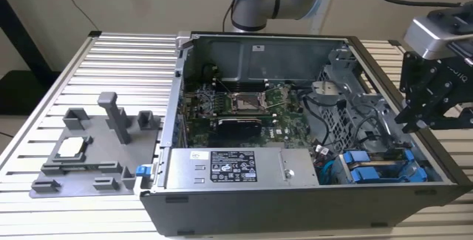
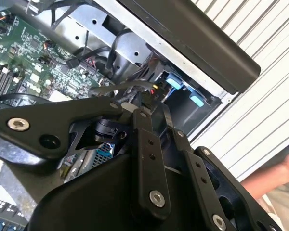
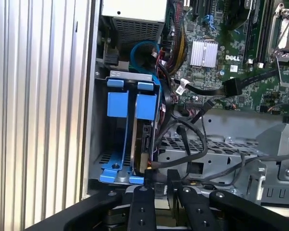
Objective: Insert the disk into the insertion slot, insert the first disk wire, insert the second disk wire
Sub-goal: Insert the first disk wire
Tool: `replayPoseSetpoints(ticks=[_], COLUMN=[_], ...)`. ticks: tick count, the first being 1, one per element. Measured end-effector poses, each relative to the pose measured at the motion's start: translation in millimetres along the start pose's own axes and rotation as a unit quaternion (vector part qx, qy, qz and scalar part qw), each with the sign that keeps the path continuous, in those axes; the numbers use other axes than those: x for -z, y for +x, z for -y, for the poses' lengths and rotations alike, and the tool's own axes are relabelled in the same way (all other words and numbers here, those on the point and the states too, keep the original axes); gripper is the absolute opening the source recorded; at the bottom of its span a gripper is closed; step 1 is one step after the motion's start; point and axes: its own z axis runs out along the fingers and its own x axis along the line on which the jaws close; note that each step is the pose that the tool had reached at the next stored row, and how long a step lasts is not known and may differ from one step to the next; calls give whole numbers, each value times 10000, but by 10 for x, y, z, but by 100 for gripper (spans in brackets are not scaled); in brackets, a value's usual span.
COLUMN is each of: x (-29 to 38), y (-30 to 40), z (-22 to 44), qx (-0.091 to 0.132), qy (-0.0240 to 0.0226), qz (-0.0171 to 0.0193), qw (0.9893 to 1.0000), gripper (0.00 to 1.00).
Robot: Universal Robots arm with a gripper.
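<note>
The end effector [image 1: 412, 122] is seen poised over the rim of an open computer case [image 1: 296, 212] at the exterior view's right, above the corner where the drive cage is housed. Its fingers [image 3: 144, 192] are drawn almost together, with a narrow gap left between them in both wrist views; whether anything is pinched in that gap cannot be told. The disk [image 3: 145, 107], clipped in its bright blue carrier, is seated upright in the insertion slot [image 3: 120, 76] of the grey sheet-metal cage, just beside a second blue carrier [image 3: 117, 103]. In the first wrist view the fingertips are placed near the exposed end of the disk, where a tangle of black cables [image 3: 188, 144] is looped past the cage. The grey power-supply box [image 1: 229, 168] is set next to the cage, with the green motherboard [image 1: 244, 107] beyond it. The case is carried on a slatted tabletop [image 1: 118, 68], where a grey fixture [image 1: 88, 151] is also laid out.
</note>
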Motion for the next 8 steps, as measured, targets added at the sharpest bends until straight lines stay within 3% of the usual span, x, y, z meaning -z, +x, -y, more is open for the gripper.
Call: replayPoseSetpoints(ticks=[8], x=[-13], y=[-243], z=[20], qx=[-1], qy=[0], qz=[0], qw=[10000], gripper=[26])
